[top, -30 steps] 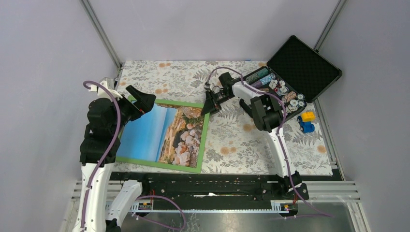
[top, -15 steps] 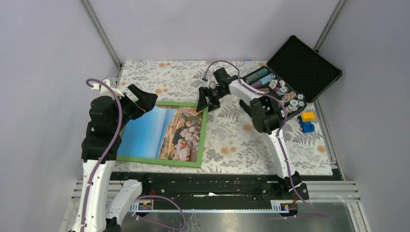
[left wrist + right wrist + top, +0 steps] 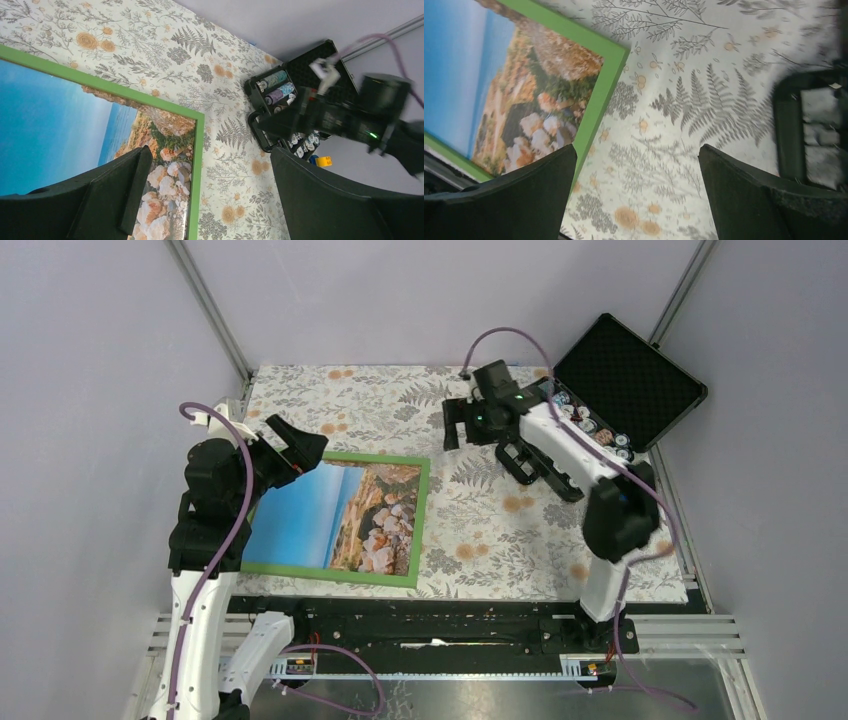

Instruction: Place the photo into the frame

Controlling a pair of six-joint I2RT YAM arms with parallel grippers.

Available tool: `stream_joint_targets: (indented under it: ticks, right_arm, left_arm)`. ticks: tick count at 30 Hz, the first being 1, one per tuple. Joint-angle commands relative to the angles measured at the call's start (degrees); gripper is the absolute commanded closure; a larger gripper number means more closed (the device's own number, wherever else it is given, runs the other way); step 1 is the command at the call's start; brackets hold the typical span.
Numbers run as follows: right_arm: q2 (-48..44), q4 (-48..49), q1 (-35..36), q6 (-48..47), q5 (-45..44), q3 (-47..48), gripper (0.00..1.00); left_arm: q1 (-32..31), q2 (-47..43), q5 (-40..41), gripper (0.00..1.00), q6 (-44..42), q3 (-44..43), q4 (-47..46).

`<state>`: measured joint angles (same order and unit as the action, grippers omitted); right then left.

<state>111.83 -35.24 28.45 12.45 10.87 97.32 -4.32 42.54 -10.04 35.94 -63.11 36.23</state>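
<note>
Green-faced rectangular frame (image 3: pixel 422 520) is filled by the sea-and-rocks paper photo (image 3: pixel 330 515). The right pincer (image 3: pixel 455 425), spread, has been drawn away from the frame; the left pincer (image 3: pixel 295 445) is spread beside it. The task is judged done.

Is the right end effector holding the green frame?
No, the right end effector is open, with only tablecloth between its fingers.

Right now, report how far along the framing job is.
Looks done: the photo sits inside the green frame, face up, flat on the table. In hand: nothing. The left hand is open above the frame's far-left corner, and the right hand is open over the table, apart from the frame. Left: apparently only clearing the arms; the frame's back is hidden.
</note>
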Motion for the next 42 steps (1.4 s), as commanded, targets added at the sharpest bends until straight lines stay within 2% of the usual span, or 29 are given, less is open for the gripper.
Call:
stream_joint_targets:
  ticks: [1, 4, 11, 13, 16, 19, 27, 36, 42]
  right_arm:
    - [-18.58, 3.91, -0.03, 0.87, -8.39, -10.72, 0.00]
    - [-32.34, 9.60, 0.00, 1.48, -9.63, -22.29, 0.00]
    - [-63.12, 19.00, -0.02, 4.92, -6.90, -39.77, 0.00]
    - [-67.91, 19.67, -0.06, 5.33, -8.33, -42.45, 0.00]
    - [-72.05, 18.47, -0.06, 4.79, -9.11, -44.64, 0.00]
    - [-73.97, 14.77, -0.11, 6.23, -13.56, -44.55, 0.00]
    - [-80.70, 7.83, -0.11, 5.92, -19.64, -43.22, 0.00]
    - [-88.28, 5.21, -0.13, 4.32, -21.60, -42.41, 0.00]
    - [-90.90, 5.21, -0.13, 4.36, -22.94, -40.56, 0.00]
  left_arm:
    - [-0.17, -0.53, -2.64, 0.01, -1.11, 0.90, -4.58]
    - [-0.17, -0.85, -5.20, 0.01, -1.19, 1.87, -6.44]
    - [-0.17, -1.39, -7.93, 0.01, -1.04, 4.89, -11.08]
    - [-0.17, -0.62, -8.35, 0.01, -0.85, 5.44, -12.55]
    - [-0.17, 1.25, -10.19, 0.01, -0.65, 4.18, -12.44]
    - [-0.16, 0.68, -10.53, 0.01, -0.26, 4.22, -12.98]
    - [-0.16, -3.31, -7.01, 0.01, -3.05, 3.82, -13.18]
    - [-0.14, -9.86, -3.27, 0.01, -4.07, 3.59, -13.12]
    - [-0.17, -10.73, -1.28, 0.01, -4.97, 0.16, -11.52]
